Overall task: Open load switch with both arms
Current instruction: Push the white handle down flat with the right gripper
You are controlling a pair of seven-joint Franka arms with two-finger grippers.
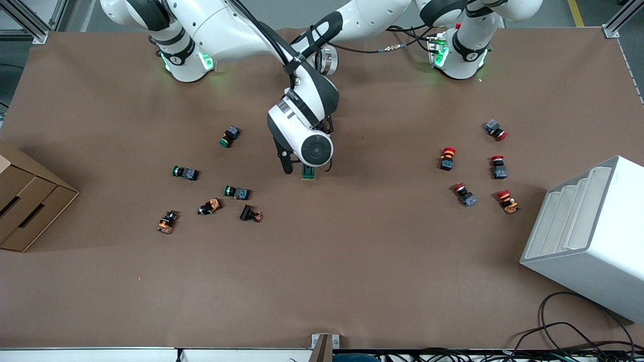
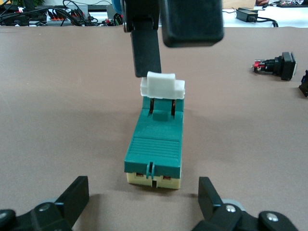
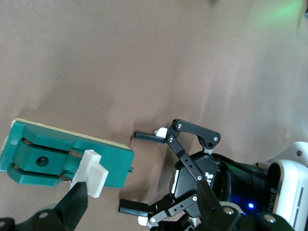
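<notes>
Front view showed a big brown table (image 1: 322, 281) that filled almost the whole frame. In the middle of the frame lay the load switch (image 1: 308, 172), a small green block flat on the table. The right arm (image 1: 236, 30) reached down from the top of the frame, and the right gripper (image 1: 294, 165) was well above the load switch. A black part of it hung above the white piece (image 2: 162, 86) at one end of the block. I could not tell if this gripper was open or closed.

The left arm (image 1: 362, 20) came in from the top too, but its hand was hidden under the right arm there. The right wrist view showed the left gripper (image 3: 138, 171) open wide, just beside the other end of the load switch, not touching it.

Some green buttons (image 1: 236, 192) lay toward the right arm's end of the table. Some red buttons (image 1: 448, 158) lay toward the left arm's end. A cardboard box (image 1: 25, 206) sat at the edge by the green buttons. A white box with steps (image 1: 588, 226) sat at the edge by the red ones. Black cables (image 1: 578, 332) curled at the lower edge of the frame. Grey floor (image 1: 578, 12) and metal posts (image 1: 30, 20) showed at the top corners.
</notes>
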